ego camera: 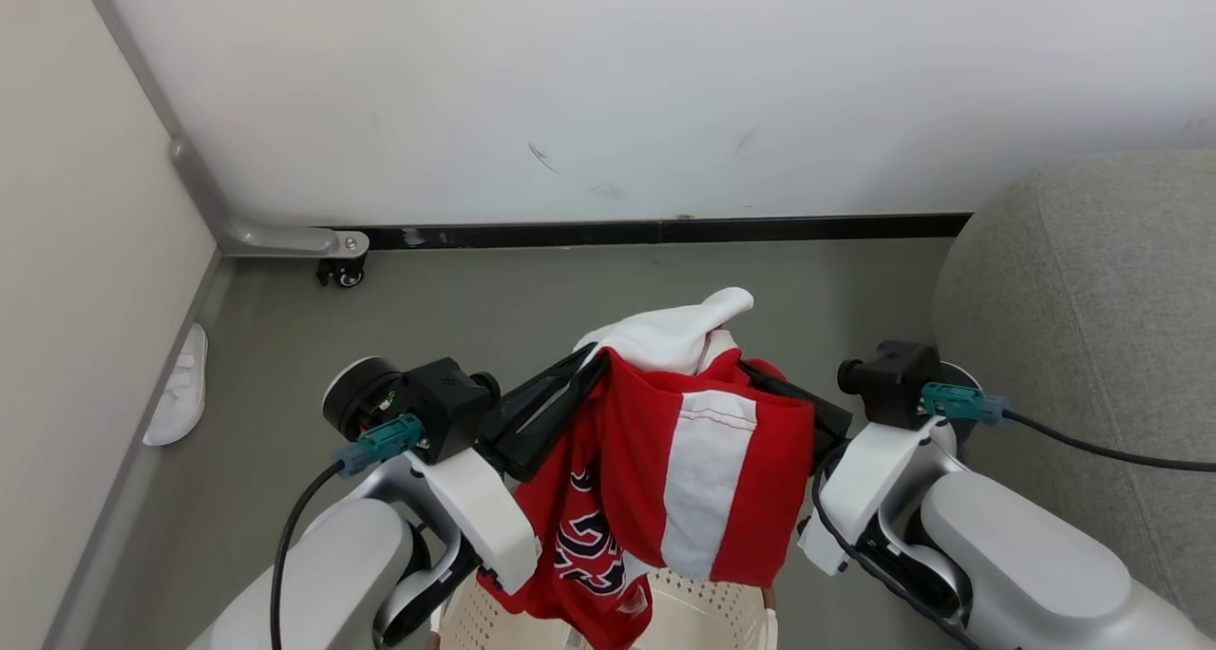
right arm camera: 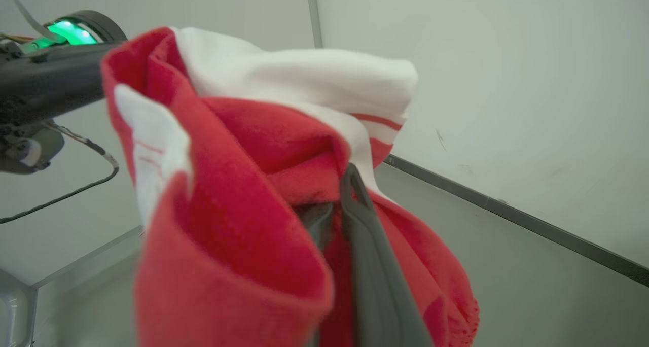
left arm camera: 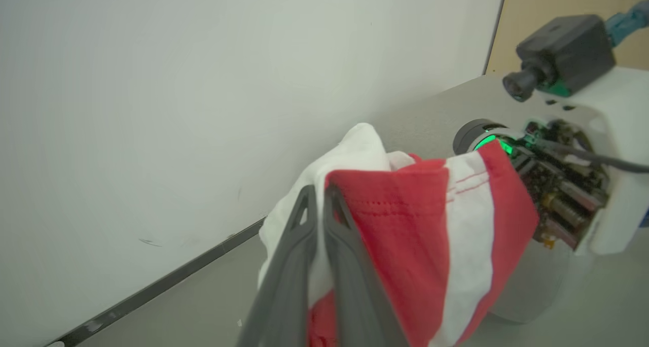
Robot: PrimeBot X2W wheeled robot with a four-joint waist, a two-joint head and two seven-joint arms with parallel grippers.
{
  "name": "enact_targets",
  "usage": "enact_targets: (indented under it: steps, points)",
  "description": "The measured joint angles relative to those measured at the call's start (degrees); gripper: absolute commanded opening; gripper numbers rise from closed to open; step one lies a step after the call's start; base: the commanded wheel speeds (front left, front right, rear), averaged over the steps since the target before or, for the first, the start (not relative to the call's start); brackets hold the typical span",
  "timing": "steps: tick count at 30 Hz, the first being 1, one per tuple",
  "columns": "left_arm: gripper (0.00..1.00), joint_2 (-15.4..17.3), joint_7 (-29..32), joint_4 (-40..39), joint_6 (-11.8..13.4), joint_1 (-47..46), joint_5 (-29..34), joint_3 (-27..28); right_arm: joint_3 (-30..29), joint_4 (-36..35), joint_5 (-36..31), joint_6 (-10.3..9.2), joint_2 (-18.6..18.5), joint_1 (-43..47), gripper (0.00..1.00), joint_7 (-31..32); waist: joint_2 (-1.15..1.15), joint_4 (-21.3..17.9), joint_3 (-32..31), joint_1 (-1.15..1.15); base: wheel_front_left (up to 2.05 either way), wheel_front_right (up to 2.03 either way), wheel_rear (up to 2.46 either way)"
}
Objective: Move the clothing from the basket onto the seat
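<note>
Gripping clothing (ego camera: 703, 460) along its top edge, left gripper (ego camera: 589, 363) and right gripper (ego camera: 765, 379) both clamped on cloth. Hanging between them over near basket (ego camera: 708, 617), left of seat (ego camera: 1092, 298).

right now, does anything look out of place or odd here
One white slipper lies alone on the floor against the left wall. The far wall carries dark scuff marks. Otherwise nothing odd: the clothing hangs bunched between the left gripper and right gripper above the basket.
</note>
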Motion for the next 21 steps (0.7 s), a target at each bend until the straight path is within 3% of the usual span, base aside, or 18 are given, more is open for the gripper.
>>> enact_targets:
  steps: [6, 7, 8, 21]
  points:
    - [0.0, 0.3, 0.0, 0.8, 0.5, 0.5, -0.4, 0.2, -2.0, -2.1, -1.3, 0.0, -0.7, 1.3, 0.0, 0.0, 0.0, -0.9, -0.3, 0.0, 0.0, 0.0, 0.0]
    - [0.75, 0.3, 0.0, 0.8, 0.6, 0.9, -0.5, 0.3, -2.3, -2.6, -1.4, 0.0, -0.8, 1.5, 0.0, 0.0, 0.0, -1.1, -0.3, 0.0, 0.0, 0.0, 0.0]
    - [1.0, 0.3, -0.1, 1.0, 0.8, 1.4, -0.6, 0.3, -2.6, -3.0, -1.5, 0.0, -0.9, 2.0, 0.0, 0.0, 0.0, -1.2, -0.4, 0.0, 0.0, 0.0, 0.0]
    - [1.0, 0.4, -0.8, 2.1, 1.3, 3.1, -1.0, 0.5, -6.0, -5.9, -4.2, 0.0, -2.0, 5.4, 0.0, 0.0, 0.0, -3.0, -1.2, 0.0, 0.0, 0.0, 0.0]
